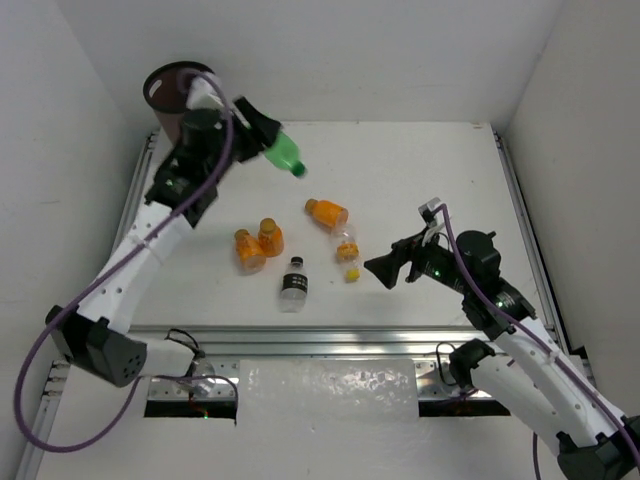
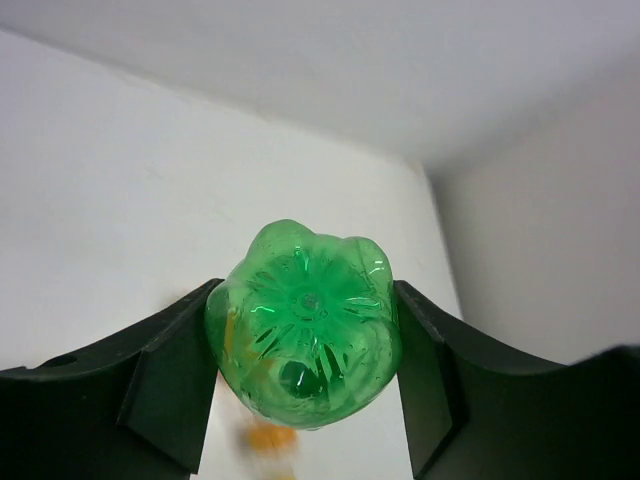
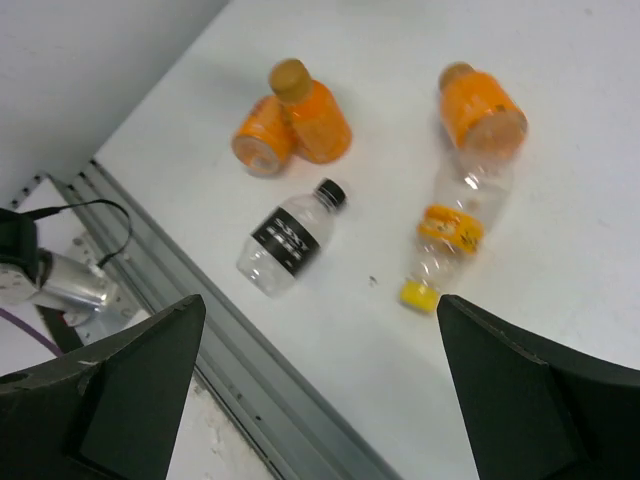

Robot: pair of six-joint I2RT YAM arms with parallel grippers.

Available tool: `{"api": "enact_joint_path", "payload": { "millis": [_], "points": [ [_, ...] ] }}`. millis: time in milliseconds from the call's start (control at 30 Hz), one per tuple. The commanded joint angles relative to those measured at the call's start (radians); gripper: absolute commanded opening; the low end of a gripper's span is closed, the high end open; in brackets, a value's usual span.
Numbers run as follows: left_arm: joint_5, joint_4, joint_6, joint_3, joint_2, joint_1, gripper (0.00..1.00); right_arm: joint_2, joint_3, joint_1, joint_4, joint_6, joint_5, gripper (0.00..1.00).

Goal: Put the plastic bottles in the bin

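My left gripper is shut on a green bottle, held in the air just right of the dark brown bin; the arm hides part of the bin. In the left wrist view the green bottle's base fills the gap between the fingers. On the table lie two orange bottles side by side, a third orange bottle, a clear yellow-capped bottle and a clear black-capped bottle. My right gripper is open and empty, right of the yellow-capped bottle.
A metal rail runs along the table's near edge, also seen in the right wrist view. White walls close in the table at the back and both sides. The right wrist view shows the black-capped bottle and all three orange bottles.
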Motion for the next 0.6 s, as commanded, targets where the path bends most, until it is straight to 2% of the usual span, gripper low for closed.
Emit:
{"api": "enact_joint_path", "payload": {
  "millis": [0, 33, 100, 133, 267, 300, 400, 467, 533, 567],
  "points": [
    [-0.133, -0.051, 0.019, 0.181, 0.093, 0.191, 0.0, -0.05, -0.021, 0.001, -0.067, 0.022, 0.122, 0.99],
    [-0.168, -0.02, 0.019, 0.216, 0.125, 0.258, 0.0, -0.052, -0.021, 0.001, -0.073, 0.021, 0.12, 0.99],
    [-0.243, 0.016, -0.012, 0.3, 0.211, 0.314, 0.0, -0.041, -0.022, 0.001, -0.098, 0.019, 0.129, 0.99],
    [-0.231, 0.071, -0.038, 0.327, 0.245, 0.377, 0.0, -0.034, -0.022, 0.001, -0.108, 0.018, 0.13, 0.99],
    [-0.295, 0.034, -0.024, 0.616, 0.518, 0.468, 0.0, -0.006, -0.024, 0.001, -0.173, 0.012, 0.139, 0.99],
    [-0.335, 0.032, 0.025, 0.743, 0.564, 0.474, 0.02, -0.007, -0.03, 0.001, -0.177, 0.015, 0.142, 0.99],
    [-0.419, 0.03, 0.106, 0.965, 0.777, 0.485, 0.18, -0.009, -0.053, 0.001, -0.167, 0.042, 0.122, 0.99],
    [-0.43, 0.107, 0.146, 0.956, 0.81, 0.491, 0.24, -0.003, -0.067, 0.001, -0.139, 0.059, 0.107, 0.99],
    [-0.424, 0.217, 0.174, 0.918, 0.843, 0.497, 0.42, 0.025, -0.068, 0.001, -0.115, 0.073, 0.081, 0.99],
    [-0.432, 0.233, 0.18, 0.931, 0.886, 0.5, 0.59, 0.035, -0.062, 0.001, -0.111, 0.076, 0.073, 0.99]
  ]
}}
